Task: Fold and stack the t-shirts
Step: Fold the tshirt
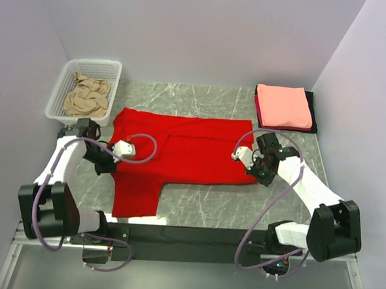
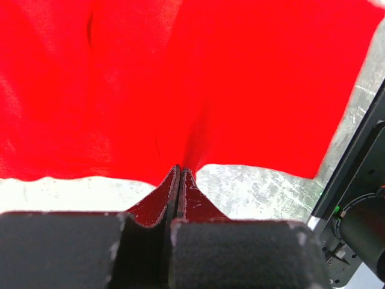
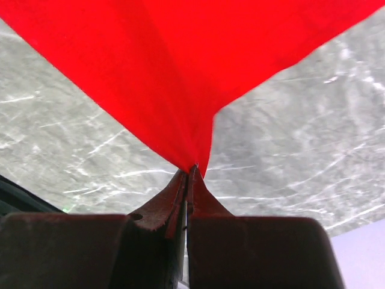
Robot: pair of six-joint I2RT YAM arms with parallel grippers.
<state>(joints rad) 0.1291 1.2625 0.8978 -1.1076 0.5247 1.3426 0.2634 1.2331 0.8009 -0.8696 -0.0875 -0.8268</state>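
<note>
Grey marble-patterned table [image 1: 202,207], veined in white, fills the middle of the top view and is boxed in by plain pale walls [image 1: 187,33]. At centre left, the left gripper [image 2: 180,173] is closed tight. Its two dark, scuffed fingers [image 2: 153,208] press together on a pinch of the red t-shirt [image 1: 186,150], and in its wrist view the cloth gathers into a soft crease running down to the tips. The right gripper [image 3: 191,170], at centre right, is likewise shut on the same shirt, nipping a corner that is drawn into a taut point above the stone. The shirt itself is smooth, bright and matte, spread mostly flat across the centre of the table, with one broad flap reaching toward the lower left. From above, both sets of fingertips are hidden under the wrist bodies, so the grips show only in the wrist views, where the frame edges cut the shirt off. At upper right sits a neatly folded stack. A salmon-pink t-shirt [image 1: 284,105] lies on top, while a black t-shirt [image 1: 313,119] and a dark red t-shirt [image 1: 256,106] show only as thin edges beneath. At upper left, a white plastic mesh basket [image 1: 57,100] holds a crumpled tan t-shirt [image 1: 88,96].
</note>
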